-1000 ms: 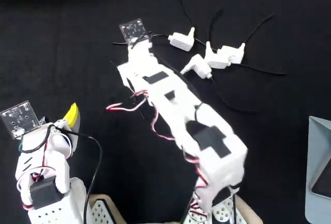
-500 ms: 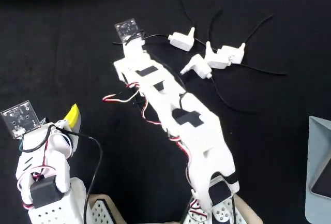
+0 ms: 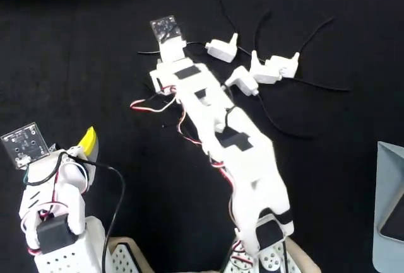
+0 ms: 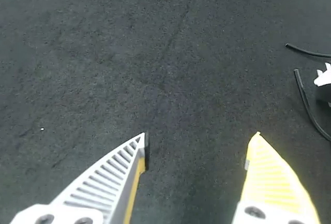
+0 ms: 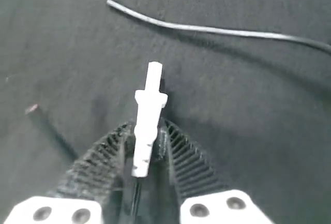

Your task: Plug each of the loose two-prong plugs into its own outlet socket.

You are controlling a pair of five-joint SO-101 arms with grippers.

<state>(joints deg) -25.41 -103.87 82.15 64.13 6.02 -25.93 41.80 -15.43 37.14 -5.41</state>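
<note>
My right gripper (image 5: 145, 129) is shut on a white single-prong plug (image 5: 147, 111) and holds it just above the black table, prong end pointing away from the wrist. In the high view the right arm (image 3: 218, 118) stretches to the back middle of the table, its wrist camera board (image 3: 165, 30) over the gripper. Three white plug and socket pieces lie to its right: one (image 3: 221, 49), one (image 3: 243, 79) and a joined pair (image 3: 274, 67), each on a black cord. My left gripper (image 4: 199, 146) stands open over bare cloth at the front left, its yellow finger (image 3: 87, 140) pointing back.
Black cords (image 3: 297, 106) loop across the back right of the table. A thin cord (image 5: 207, 29) lies beyond the held plug and a short cord end (image 5: 47, 127) beside the fingers. A grey bin (image 3: 388, 203) stands at the right edge.
The right arm has stretched out over the table and its wrist swung slightly left, then back right and a little farther away. The left arm has not moved.
</note>
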